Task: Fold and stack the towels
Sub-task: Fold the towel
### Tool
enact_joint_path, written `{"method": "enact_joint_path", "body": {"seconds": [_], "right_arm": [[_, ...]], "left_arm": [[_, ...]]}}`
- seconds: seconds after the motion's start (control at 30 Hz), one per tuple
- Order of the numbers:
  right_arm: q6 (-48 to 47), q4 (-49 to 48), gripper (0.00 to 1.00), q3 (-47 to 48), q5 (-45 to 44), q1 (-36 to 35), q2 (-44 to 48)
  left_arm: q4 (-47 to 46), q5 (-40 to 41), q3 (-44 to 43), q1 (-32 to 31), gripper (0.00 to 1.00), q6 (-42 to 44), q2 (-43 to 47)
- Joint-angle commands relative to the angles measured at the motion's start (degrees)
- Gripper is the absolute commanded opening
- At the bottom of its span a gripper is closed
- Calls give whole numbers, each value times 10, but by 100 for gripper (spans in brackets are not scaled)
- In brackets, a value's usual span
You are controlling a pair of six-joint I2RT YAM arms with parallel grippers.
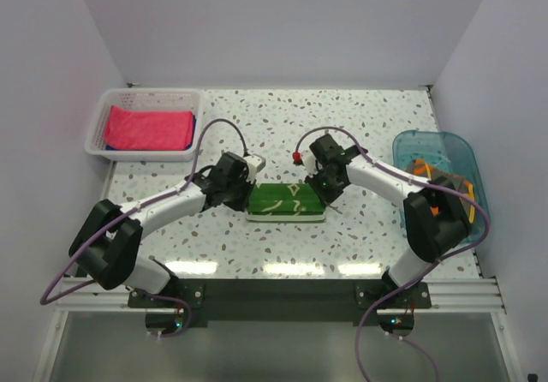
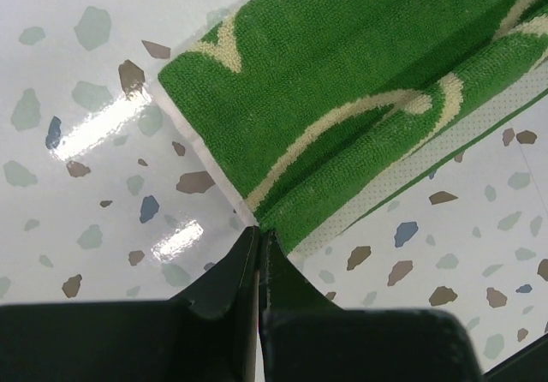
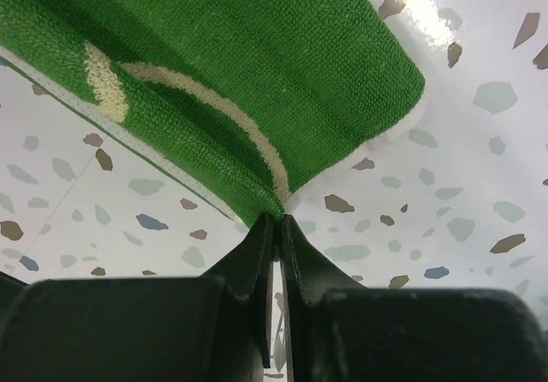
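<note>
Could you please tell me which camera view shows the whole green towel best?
The top view: the green towel appears whole, folded into a strip. The wrist views show only one end each, pinched by the left hand and right hand.

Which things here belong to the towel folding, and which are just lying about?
Job: green towel, pinched by left gripper and right gripper; pink towel; orange-trimmed dark towel; white basket; blue tub.
Lying about: nothing.
</note>
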State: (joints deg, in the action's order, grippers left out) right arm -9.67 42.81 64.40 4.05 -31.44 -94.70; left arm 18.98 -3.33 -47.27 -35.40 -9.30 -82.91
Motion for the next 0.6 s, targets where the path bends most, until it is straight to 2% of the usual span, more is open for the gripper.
{"method": "enact_joint_path", "body": {"seconds": [0.0,0.23,0.3,0.4,0.43,0.57], "right_arm": [[11,18,4,-13,-9,2,2],[12,15,6,-14,7,2,-17],[12,17,8,-13,12,1,-15],[15,31,15,-10,24,0,-10],[19,36,18,-10,26,-2,-7],[42,51,29,-22,64,-6,35]], "left_arm": [[10,10,17,-2,0,-14,10],[5,-9,26,-10,0,-24,-15],[7,-12,26,-13,3,-27,-15],[16,-18,29,-13,17,-34,-4],[21,-20,31,-14,24,-41,1],[20,-41,56,-20,43,-70,67]]}}
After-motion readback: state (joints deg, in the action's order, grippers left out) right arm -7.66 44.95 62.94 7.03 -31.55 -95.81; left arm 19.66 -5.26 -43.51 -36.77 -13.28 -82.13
